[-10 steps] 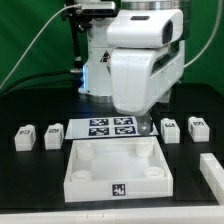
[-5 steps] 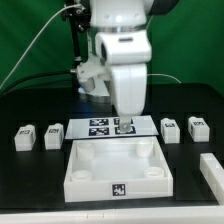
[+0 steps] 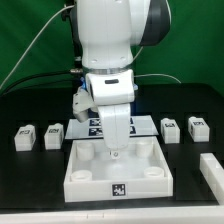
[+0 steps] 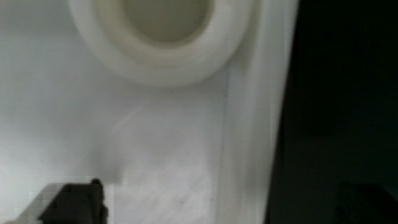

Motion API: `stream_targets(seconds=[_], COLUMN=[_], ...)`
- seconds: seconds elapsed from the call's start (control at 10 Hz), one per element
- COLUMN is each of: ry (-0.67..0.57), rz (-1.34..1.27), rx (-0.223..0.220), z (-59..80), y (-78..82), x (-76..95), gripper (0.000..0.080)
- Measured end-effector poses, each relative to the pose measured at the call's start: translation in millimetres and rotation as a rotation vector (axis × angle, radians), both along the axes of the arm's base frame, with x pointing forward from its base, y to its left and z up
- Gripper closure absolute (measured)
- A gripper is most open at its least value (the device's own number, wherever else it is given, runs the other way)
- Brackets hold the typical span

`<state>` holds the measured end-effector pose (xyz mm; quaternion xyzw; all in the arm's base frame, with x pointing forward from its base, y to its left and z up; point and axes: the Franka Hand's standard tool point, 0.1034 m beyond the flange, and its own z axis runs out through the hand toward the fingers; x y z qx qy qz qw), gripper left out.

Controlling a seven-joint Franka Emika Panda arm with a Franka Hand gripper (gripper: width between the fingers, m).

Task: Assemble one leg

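4 legs (image 3: pixel 53 133), 1 panel (image 3: pixel 85 181), 1 marker board (image 3: pixel 92 126), 1 bar (image 3: pixel 212 169), 1 arm (image 3: pixel 110 60)

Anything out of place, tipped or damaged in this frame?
Nothing stands out. Two small white tagged legs sit side by side at the exterior view's left, and two more at its right. The large white square panel lies flat between them. The gripper hangs open over the panel, holding nothing.

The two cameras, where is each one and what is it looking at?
Exterior view: off the arm, a bit above, facing the table; shows the arm over the white panel.
Wrist view: on the wrist, looking close down at the white panel and its round socket; a dark tip of the jaws shows.
Both see the white panel.
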<state>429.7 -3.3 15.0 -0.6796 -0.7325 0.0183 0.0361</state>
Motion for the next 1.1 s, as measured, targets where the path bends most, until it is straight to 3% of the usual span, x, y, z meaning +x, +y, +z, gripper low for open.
stream_targets(seconds=[0.1, 0.4, 0.5, 0.6, 1.1], ry=[0.002, 0.003, 0.004, 0.003, -0.007], rz=[-0.001, -0.001, -0.001, -0.004, -0.005], rx=[0.0, 0.0, 0.0, 0.0, 0.0], z=[-0.8, -1.2, -1.4, -1.2, -0.4], y=[-0.1, -0.3, -0.3, -0.7, -0.9], x=[-0.7, -1.2, -1.3, -1.0, 1.2], gripper=[0.015, 0.0546, 0.0546, 0.072, 0.0738])
